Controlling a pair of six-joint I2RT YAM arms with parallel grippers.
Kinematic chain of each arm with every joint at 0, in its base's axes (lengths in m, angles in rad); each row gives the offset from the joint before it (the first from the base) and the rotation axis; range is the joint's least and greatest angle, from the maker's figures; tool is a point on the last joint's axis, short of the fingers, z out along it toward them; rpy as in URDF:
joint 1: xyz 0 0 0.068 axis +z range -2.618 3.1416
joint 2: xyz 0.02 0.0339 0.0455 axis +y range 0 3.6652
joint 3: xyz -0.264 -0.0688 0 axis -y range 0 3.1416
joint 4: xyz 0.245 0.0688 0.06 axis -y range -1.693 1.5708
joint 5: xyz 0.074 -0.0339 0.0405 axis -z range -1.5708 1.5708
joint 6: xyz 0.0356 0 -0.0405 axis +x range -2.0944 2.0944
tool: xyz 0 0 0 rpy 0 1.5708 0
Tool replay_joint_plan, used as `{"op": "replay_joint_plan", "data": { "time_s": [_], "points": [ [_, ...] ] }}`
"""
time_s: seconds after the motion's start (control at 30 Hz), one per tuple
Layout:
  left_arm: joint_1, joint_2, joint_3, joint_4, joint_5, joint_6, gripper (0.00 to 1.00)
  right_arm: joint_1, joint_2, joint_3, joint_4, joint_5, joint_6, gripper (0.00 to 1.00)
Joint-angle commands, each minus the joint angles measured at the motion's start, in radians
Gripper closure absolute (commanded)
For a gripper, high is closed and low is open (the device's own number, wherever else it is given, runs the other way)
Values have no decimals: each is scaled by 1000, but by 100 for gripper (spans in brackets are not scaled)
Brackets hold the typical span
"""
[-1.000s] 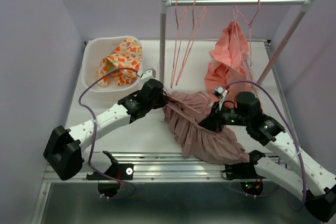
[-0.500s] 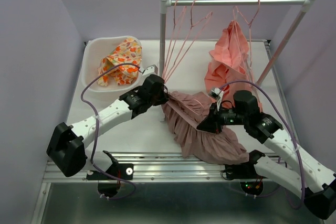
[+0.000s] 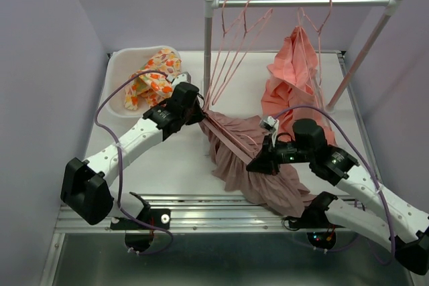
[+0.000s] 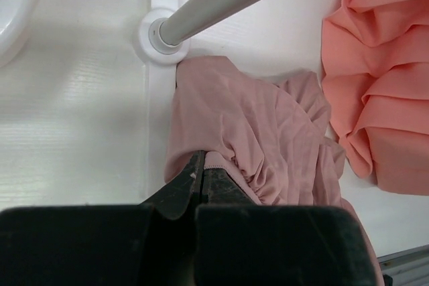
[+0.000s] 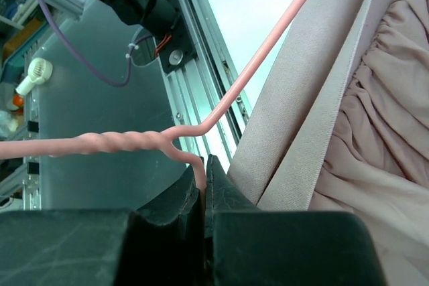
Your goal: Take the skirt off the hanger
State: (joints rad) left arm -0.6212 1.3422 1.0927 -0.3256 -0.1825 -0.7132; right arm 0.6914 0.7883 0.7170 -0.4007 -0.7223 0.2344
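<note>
A dusty-pink skirt (image 3: 234, 155) lies bunched on the table in front of the rack's left post. My left gripper (image 3: 200, 113) is shut on its gathered waistband (image 4: 224, 165), next to the post's base (image 4: 161, 31). The waistband runs taut from there to my right gripper (image 3: 255, 164). In the right wrist view, my right gripper (image 5: 204, 165) is shut on the pink wire hanger (image 5: 268, 65), just below its twisted neck (image 5: 107, 144). The beige waistband (image 5: 322, 98) lies beside that wire. Much of the hanger is visible outside the skirt (image 5: 382, 132).
A metal rack (image 3: 301, 3) stands at the back with empty pink hangers (image 3: 231, 51) and a coral garment (image 3: 291, 78) hanging from it. A white basin (image 3: 117, 65) at the back left holds a floral cloth (image 3: 153, 78). The table's metal rail (image 3: 201, 216) runs along the front.
My left gripper has pulled the waistband back and to the left, towards the basin. My right gripper has shifted left with the hanger. The skirt is stretched between them and the empty hangers have swung.
</note>
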Motion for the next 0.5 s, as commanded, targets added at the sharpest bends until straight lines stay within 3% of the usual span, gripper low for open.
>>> {"op": "replay_joint_plan", "data": {
  "time_s": [0.0, 0.47],
  "points": [
    [98, 8, 61, 10, -224, 67, 100, 65, -15, 5, -153, -42, 22, 99],
    [83, -146, -236, 123, -69, 17, 100, 65, -35, 159, 0, 227, 103, 99]
  ]
}}
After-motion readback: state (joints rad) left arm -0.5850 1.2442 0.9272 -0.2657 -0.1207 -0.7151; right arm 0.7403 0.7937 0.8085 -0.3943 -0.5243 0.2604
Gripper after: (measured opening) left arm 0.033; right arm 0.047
